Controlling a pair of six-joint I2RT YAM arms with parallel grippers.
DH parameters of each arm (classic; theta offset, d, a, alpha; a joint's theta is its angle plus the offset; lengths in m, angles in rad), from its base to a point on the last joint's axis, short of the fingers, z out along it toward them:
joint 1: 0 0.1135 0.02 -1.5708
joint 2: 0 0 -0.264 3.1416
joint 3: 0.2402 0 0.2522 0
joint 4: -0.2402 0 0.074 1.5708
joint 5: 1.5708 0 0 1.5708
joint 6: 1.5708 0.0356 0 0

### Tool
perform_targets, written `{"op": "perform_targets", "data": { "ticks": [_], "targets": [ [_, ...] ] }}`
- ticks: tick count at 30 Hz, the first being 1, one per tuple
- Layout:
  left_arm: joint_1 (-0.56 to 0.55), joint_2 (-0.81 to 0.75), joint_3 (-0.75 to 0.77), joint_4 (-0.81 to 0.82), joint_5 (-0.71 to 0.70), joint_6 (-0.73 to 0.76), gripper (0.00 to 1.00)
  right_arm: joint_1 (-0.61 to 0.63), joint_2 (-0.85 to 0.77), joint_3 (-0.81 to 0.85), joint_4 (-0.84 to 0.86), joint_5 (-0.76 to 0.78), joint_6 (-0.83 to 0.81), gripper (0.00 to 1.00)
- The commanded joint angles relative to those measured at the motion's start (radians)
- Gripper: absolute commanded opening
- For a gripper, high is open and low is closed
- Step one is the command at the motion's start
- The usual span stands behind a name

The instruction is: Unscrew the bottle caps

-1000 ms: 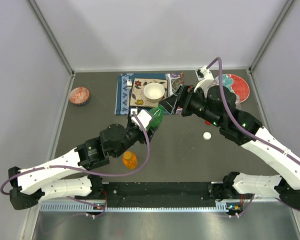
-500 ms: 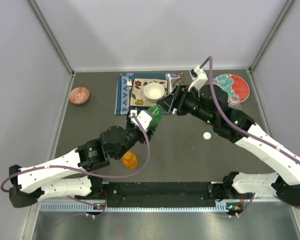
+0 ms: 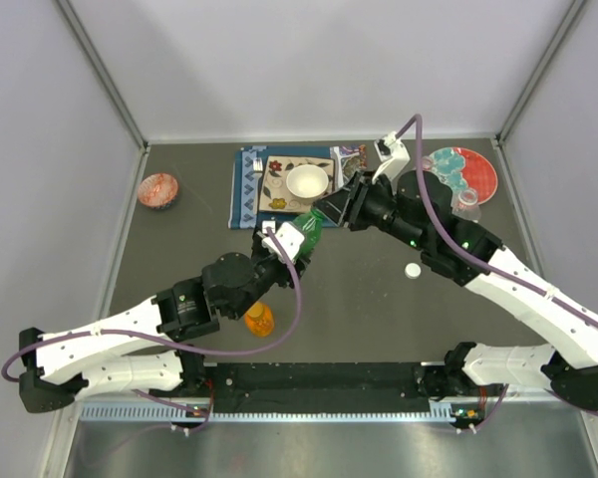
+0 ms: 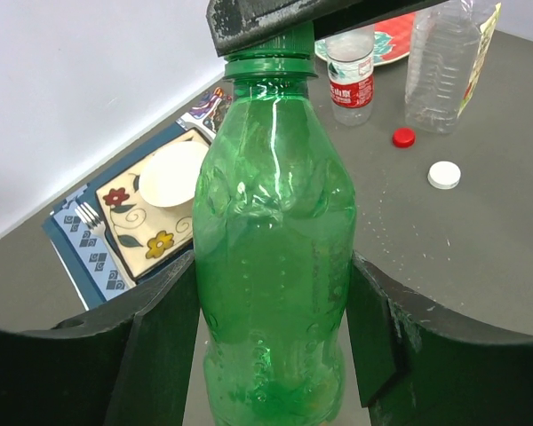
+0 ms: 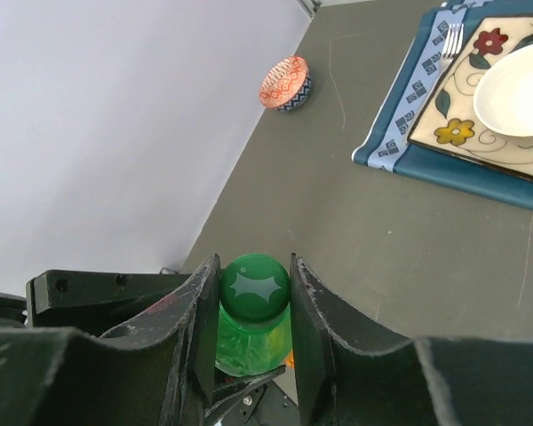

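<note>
Gripping likely light, squashy green bottle (image 4: 271, 266) mid-body in left end effector (image 4: 271, 333); pinching small, stiff green cap (image 5: 255, 286) inside nearly closed right end effector (image 5: 253, 306).

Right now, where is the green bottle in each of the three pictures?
Top view: green bottle at centre, just below the white bowl.
Left wrist: fills the middle, gripped by the left claw.
Right wrist: bottom centre, mostly its cap, seen end-on in the right claw.
Shared landmark: the white bowl, also upper left in the left wrist view and upper right in the right wrist view.
</note>
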Motion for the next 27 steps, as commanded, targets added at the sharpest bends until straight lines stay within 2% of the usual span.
{"op": "perform_targets", "data": {
  "ticks": [1,3,4,7,8,10,11,12,13,14,15,18,22,27],
  "targets": [
    [-0.007,-0.005,0.005,0.092,0.001,0.008,0.25,0.008,-0.016,-0.025,0.019,-0.04,-0.011,0.15],
    [-0.006,-0.014,0.005,0.094,0.027,-0.003,0.24,0.008,-0.021,-0.025,0.017,-0.063,-0.037,0.01],
    [-0.006,-0.019,0.007,0.095,0.042,-0.015,0.25,0.008,-0.024,-0.025,0.02,-0.07,-0.048,0.0],
    [0.0,-0.045,0.013,0.085,0.183,-0.04,0.24,0.008,-0.019,0.015,-0.001,-0.16,-0.163,0.0],
    [0.014,-0.06,0.022,0.065,0.302,-0.047,0.24,0.008,-0.018,0.03,-0.047,-0.172,-0.196,0.0],
    [0.034,-0.079,0.028,0.057,0.413,-0.083,0.24,0.008,-0.027,0.053,-0.076,-0.208,-0.296,0.0],
    [0.063,-0.098,0.033,0.052,0.467,-0.096,0.24,0.006,-0.038,0.055,-0.087,-0.252,-0.324,0.0],
    [0.083,-0.109,0.033,0.054,0.612,-0.128,0.24,0.003,-0.045,0.054,-0.09,-0.287,-0.377,0.0],
    [0.109,-0.118,0.034,0.057,0.675,-0.15,0.24,0.001,-0.056,0.055,-0.096,-0.322,-0.399,0.0],
    [0.162,-0.134,0.037,0.06,0.734,-0.179,0.23,-0.009,-0.062,0.057,-0.102,-0.393,-0.416,0.0],
    [0.195,-0.14,0.037,0.077,0.882,-0.231,0.23,-0.015,-0.064,0.06,-0.124,-0.433,-0.448,0.0],
    [0.325,-0.148,0.03,0.135,1.135,-0.354,0.23,-0.032,-0.076,0.067,-0.142,-0.543,-0.493,0.0],
    [0.405,-0.119,0.014,0.25,1.34,-0.472,0.23,-0.038,-0.102,0.052,-0.141,-0.66,-0.549,0.0],
    [0.442,-0.073,0.008,0.364,1.484,-0.595,0.22,-0.045,-0.145,0.031,-0.142,-0.824,-0.641,0.0]
  ]
}}
